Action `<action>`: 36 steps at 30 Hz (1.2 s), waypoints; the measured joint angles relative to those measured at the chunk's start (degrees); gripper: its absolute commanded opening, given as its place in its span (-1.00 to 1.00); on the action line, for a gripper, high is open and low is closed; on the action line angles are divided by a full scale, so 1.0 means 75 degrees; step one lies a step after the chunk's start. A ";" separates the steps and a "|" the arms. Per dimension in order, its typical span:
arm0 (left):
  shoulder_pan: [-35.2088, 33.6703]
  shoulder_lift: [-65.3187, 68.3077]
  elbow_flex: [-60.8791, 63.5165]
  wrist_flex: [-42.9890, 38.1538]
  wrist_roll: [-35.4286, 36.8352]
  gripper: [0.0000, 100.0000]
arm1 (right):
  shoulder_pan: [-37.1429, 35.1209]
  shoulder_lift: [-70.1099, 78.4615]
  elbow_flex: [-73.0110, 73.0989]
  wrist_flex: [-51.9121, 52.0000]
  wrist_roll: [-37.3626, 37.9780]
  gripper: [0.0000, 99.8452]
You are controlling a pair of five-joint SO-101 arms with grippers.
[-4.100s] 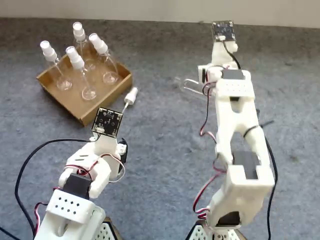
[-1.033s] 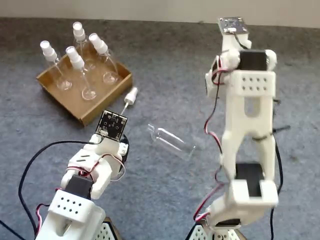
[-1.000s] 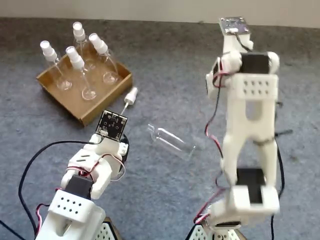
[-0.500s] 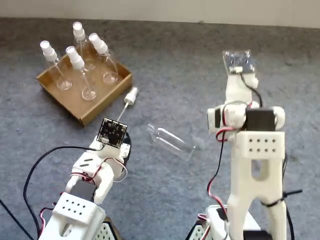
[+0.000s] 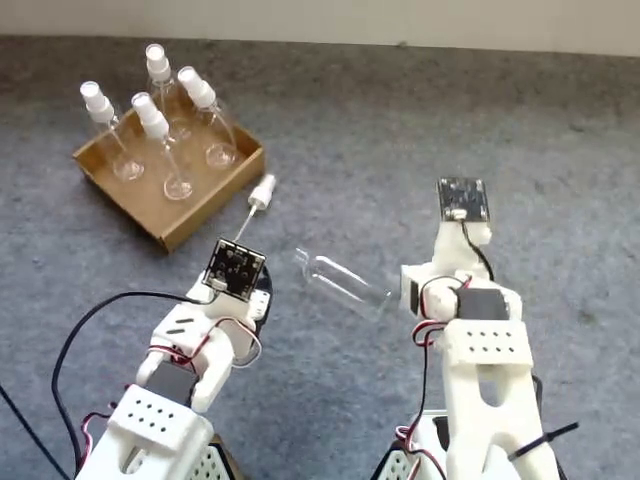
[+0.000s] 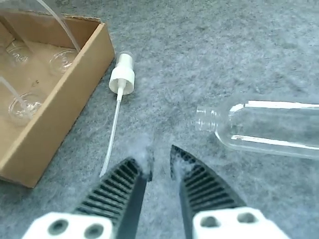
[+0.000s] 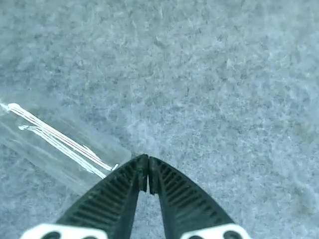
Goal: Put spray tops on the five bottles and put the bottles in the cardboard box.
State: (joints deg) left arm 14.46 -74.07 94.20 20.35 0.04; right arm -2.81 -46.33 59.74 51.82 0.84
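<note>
Left gripper (image 6: 158, 164), fingers slightly parted and empty, hovers over the grey carpet (image 6: 239, 45), near a loose white spray top with a long tube (image 6: 121, 79) and a clear uncapped plastic bottle (image 6: 269, 127) lying on its side. The right gripper (image 7: 148, 174) is pinched closed on nothing just beside that bottle's base. Four capped bottles (image 5: 165, 150) stand in the brown cardboard box (image 5: 215, 205).

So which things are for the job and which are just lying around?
For the job: box, four capped bottles in it, bare bottle lying down, loose spray top.
Just there: grey carpet, black cable.
</note>
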 measured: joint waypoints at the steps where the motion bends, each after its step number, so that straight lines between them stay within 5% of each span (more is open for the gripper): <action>1: 0.0035 0.0000 0.0047 0.0000 0.0000 -0.98 | 0.0000 0.0000 0.0035 -0.0188 -0.0035 -0.98; 6: 0.0035 0.0000 -0.0047 0.0469 0.0000 -0.98 | -0.0012 -0.0012 0.0363 -0.0844 -0.0434 -0.98; 16: 0.0610 0.0000 -0.3481 0.5111 0.0012 -0.85 | -0.0012 -0.0035 0.0563 -0.0903 -0.0715 -0.98; 20: 0.0891 0.0152 -0.4161 0.5591 0.0012 -0.66 | 0.0387 -0.0035 0.0598 -0.1078 -0.0715 -0.98; 26: 0.0996 0.1747 -0.5298 0.5884 0.0094 -0.64 | 0.0821 -0.0059 0.1383 -0.2286 -0.0715 -0.98; 36: 0.1571 0.5040 -0.7068 0.5908 0.2368 -0.51 | 0.0856 -0.0059 0.2239 -0.4067 -0.0715 -0.98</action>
State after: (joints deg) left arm 26.24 -36.26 41.19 64.66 17.80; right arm 3.60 -46.77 76.53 21.32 -4.53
